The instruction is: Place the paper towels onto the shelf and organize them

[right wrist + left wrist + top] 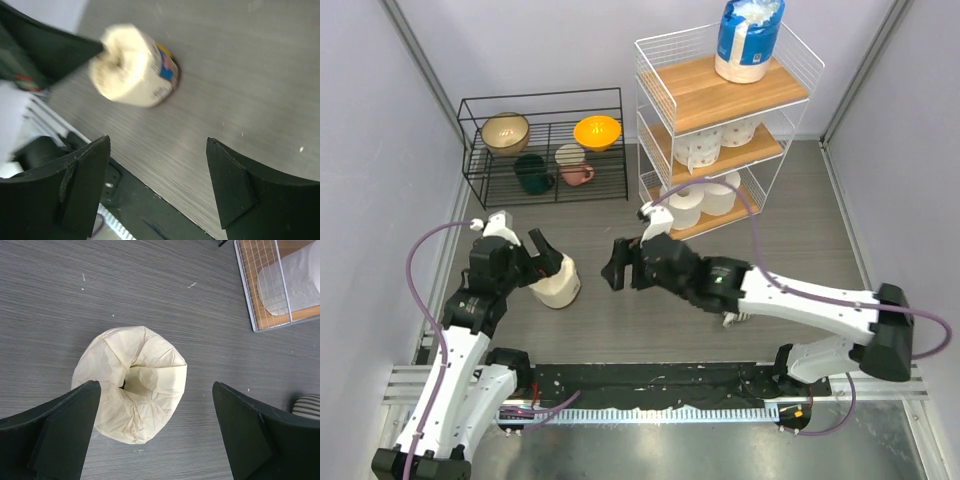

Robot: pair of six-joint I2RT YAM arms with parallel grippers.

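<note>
My left tool (155, 390) wide over upright cream-beige paper-towel roll (131, 390) on grey bench (50, 300) for side clamp; my right tool (157, 145) wide, empty.

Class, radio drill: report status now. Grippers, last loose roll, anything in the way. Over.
Left gripper open, above cream roll upright on table. Right gripper open, empty, sitting between roll and shelf. Over.

open counter (605, 222) runs from the cream roll (558, 287) right and far to the shelf (692, 92); the right hand (618, 268) hangs in that lane, and the black rack (542, 95) blocks the far left.
</note>
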